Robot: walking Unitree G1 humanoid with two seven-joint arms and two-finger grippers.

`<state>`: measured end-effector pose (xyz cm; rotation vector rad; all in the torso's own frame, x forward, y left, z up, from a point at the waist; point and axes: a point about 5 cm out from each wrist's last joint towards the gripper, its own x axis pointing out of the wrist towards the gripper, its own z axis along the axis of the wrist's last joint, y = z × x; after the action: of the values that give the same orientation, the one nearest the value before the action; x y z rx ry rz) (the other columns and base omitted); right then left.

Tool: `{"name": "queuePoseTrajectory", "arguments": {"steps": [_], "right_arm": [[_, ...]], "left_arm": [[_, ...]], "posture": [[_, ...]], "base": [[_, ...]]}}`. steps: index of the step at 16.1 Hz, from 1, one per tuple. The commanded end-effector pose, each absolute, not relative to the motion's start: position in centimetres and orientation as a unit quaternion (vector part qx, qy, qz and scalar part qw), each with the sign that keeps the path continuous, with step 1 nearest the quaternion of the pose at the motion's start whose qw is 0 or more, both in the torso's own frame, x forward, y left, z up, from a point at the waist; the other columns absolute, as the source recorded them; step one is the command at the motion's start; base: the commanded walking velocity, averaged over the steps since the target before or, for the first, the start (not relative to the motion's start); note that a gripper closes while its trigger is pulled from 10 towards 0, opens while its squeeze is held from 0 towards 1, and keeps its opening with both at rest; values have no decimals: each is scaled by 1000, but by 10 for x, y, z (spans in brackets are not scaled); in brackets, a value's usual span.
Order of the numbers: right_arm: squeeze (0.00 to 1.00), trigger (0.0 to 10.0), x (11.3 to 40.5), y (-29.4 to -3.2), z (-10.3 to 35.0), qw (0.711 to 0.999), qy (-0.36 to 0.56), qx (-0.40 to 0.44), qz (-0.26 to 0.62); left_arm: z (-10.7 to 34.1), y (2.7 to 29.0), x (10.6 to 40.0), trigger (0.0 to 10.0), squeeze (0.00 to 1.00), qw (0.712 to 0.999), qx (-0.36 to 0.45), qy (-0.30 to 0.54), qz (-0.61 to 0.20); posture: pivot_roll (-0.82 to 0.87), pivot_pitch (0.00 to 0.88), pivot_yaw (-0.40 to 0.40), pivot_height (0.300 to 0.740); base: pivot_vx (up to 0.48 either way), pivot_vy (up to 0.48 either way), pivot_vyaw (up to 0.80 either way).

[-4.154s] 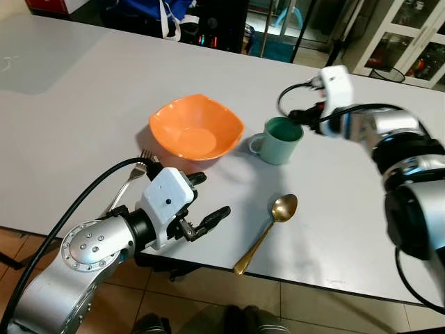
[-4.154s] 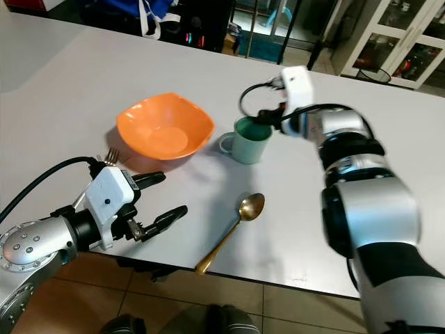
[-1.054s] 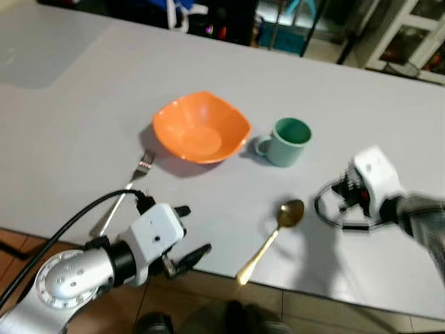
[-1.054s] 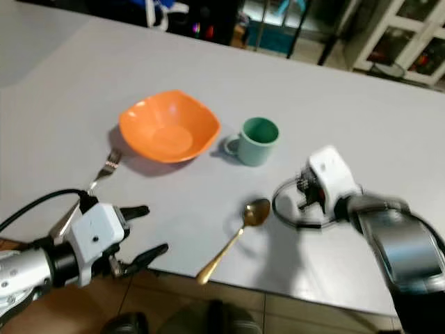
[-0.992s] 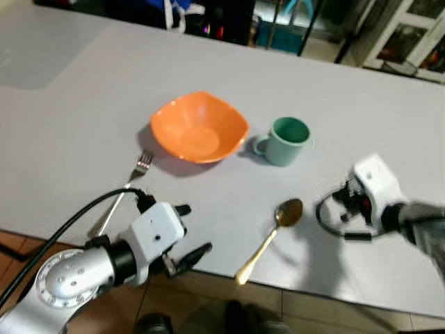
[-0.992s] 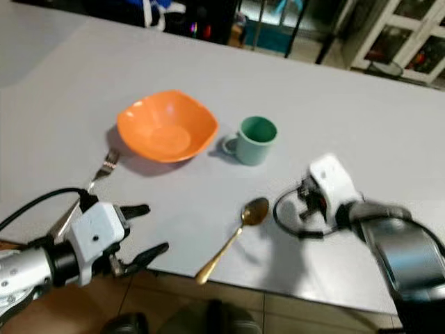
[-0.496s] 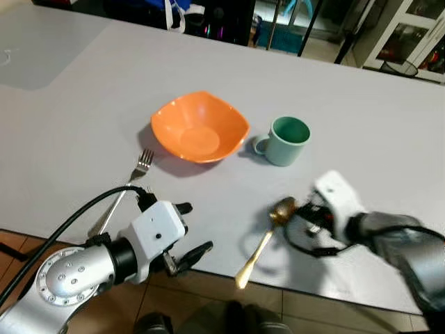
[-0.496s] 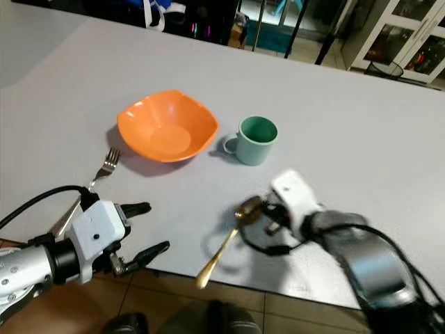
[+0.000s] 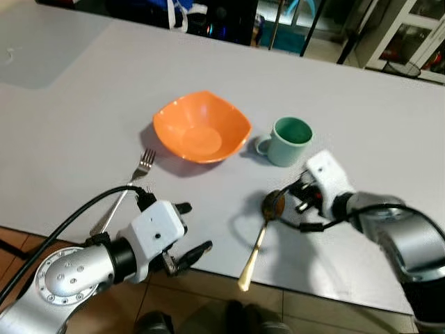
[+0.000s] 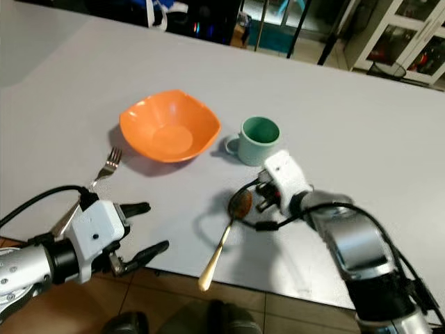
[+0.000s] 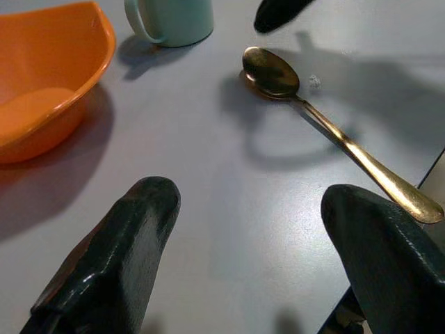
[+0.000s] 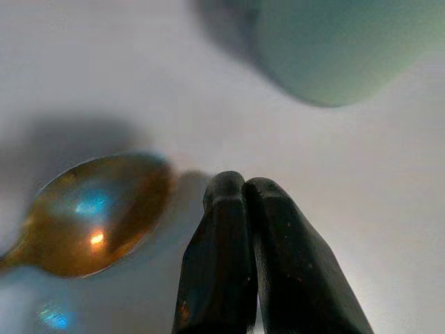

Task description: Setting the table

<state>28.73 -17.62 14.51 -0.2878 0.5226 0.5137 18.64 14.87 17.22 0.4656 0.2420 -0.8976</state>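
1. Where the grey table (image 9: 83, 104) nears its front edge, a gold spoon (image 9: 261, 231) lies flat, bowl towards the green mug (image 9: 288, 141), handle end reaching the table edge.
2. Just beside the spoon's bowl sits the right gripper (image 12: 240, 188), low over the table between spoon and mug; its two black fingers are pressed together with nothing between them, tips close to the bowl's rim.
3. Left of the mug, the orange bowl (image 9: 201, 127) stands upright, and a fork (image 9: 128, 186) lies on the table just in front of the bowl's left side.
4. At the front edge, left of the spoon, the left gripper (image 9: 189, 233) hangs with fingers (image 11: 125, 257) spread wide, holding nothing.
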Motion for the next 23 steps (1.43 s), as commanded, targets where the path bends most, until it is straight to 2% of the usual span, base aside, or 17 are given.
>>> {"name": "queuePoseTrajectory", "arguments": {"steps": [1,2,4,7,8,11,13,16,20,23], "right_arm": [[0,3569,289,-190,159,939,232,-133,217],[0,10000,289,-198,168,950,210,-120,195],[0,10000,282,-206,184,976,127,-82,159],[0,10000,267,-204,178,981,116,-54,145],[0,10000,260,-197,167,983,117,-58,127],[0,10000,253,-190,161,988,100,-23,115],[0,10000,254,-181,165,986,75,-37,141],[0,10000,252,-169,165,979,54,-30,193],[0,10000,253,-168,150,969,82,-73,221],[0,10000,257,-168,143,963,100,-109,226]], "left_arm": [[173,148,186,10000,0,867,223,113,-430],[174,148,189,10000,0,875,218,104,-419],[176,153,212,10000,0,927,197,73,-311],[185,154,226,10000,0,944,194,36,-266],[183,146,227,10000,0,951,162,29,-262],[173,131,220,10000,0,955,124,22,-270],[174,134,225,10000,0,959,136,14,-249],[182,139,231,10000,0,963,143,-1,-227],[177,147,230,10000,0,962,159,8,-220],[170,151,229,10000,0,957,159,26,-241]], "posture": [[-32,179,-122,740],[-36,174,-121,740],[-46,155,-110,740],[-49,123,-93,740],[-48,101,-76,740],[-51,59,-57,740],[-46,46,-56,740],[-37,46,-53,740],[-29,44,-60,740],[-33,50,-56,740]], "base": [[0,0,0],[0,0,0],[0,0,0],[0,0,0],[0,0,0],[0,0,0],[0,0,0],[0,-480,800],[0,-480,800],[0,0,0]]}}
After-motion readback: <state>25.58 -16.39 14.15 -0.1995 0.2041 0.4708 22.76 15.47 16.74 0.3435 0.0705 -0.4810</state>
